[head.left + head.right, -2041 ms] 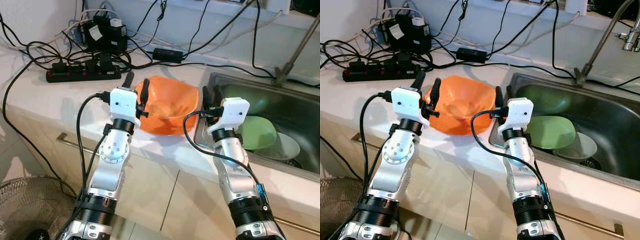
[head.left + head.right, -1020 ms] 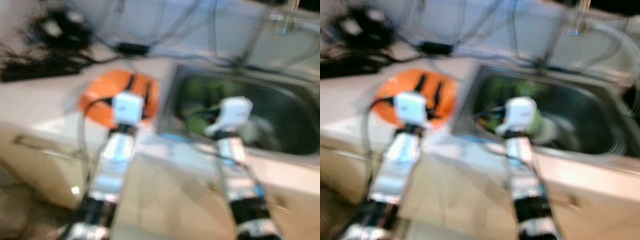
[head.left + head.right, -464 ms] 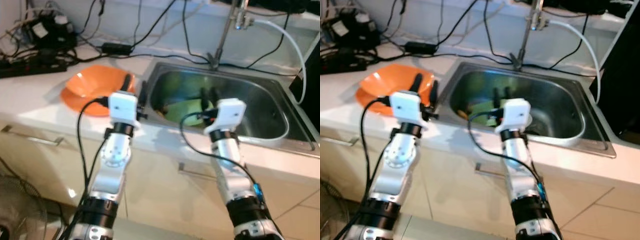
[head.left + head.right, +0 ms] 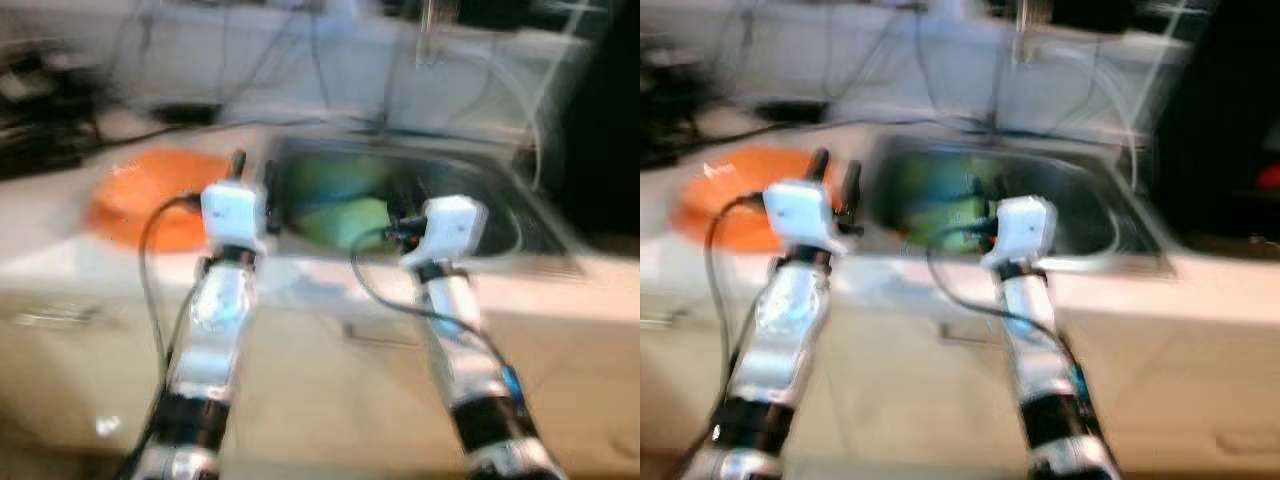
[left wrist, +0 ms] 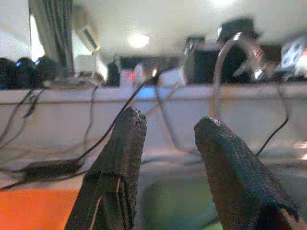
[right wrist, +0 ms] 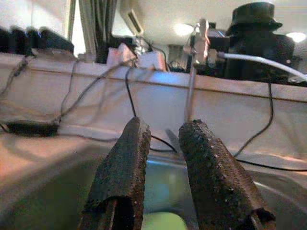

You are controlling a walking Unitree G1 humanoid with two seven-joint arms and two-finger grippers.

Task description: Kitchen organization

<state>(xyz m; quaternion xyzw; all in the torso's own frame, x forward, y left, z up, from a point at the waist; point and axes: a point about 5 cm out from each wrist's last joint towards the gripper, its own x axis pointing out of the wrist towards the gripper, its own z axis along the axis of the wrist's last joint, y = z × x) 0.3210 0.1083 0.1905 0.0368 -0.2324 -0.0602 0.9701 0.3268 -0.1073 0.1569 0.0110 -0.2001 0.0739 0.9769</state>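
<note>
An orange bowl [image 4: 150, 208] sits on the white counter left of a steel sink [image 4: 500, 225]. Green dishes [image 4: 345, 215] lie in the sink. My left gripper [image 4: 254, 172] is raised over the counter between the bowl and the sink's left rim, open, with nothing between its fingers [image 5: 125, 143]. My right gripper [image 4: 987, 192] is held over the sink's front part above the green dishes, fingers [image 6: 134, 153] slightly apart and empty. The eye views are blurred by motion.
A faucet [image 6: 194, 72] rises behind the sink, with a white hose beside it. Black cables and a power adapter [image 5: 45, 167] trail along the back of the counter. A dark appliance [image 4: 610, 140] stands at the right. Cupboard fronts with a handle [image 4: 380, 335] lie below.
The camera has swung right along the counter, so the sink now sits in the middle and the bowl at the left. Both arms keep the same raised pose, fingers unchanged.
</note>
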